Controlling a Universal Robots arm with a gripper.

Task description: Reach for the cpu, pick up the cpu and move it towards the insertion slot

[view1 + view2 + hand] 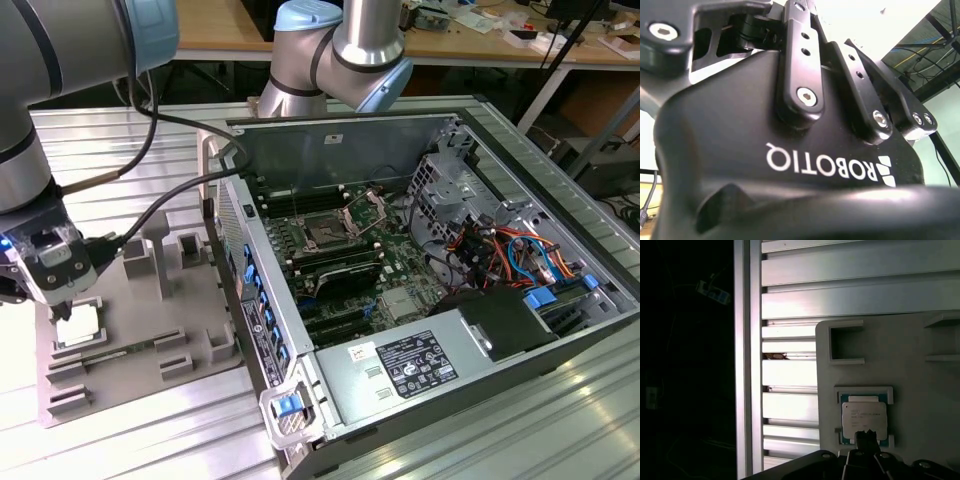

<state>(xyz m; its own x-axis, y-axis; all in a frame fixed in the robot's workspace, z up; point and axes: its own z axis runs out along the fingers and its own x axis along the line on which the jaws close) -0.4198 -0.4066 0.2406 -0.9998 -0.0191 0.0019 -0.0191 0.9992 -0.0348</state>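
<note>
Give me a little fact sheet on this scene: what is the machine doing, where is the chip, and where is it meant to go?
Machine: one robot arm, its gripper low over a grey tray at the exterior view's left
Cpu: lying flat in a raised frame on the tray, right beneath the gripper
Contact: cannot tell whether the gripper touches it
Insertion slot: on the green board inside the open computer case, to the exterior view's right of the tray
Stage: reaching; cpu not yet lifted
</note>
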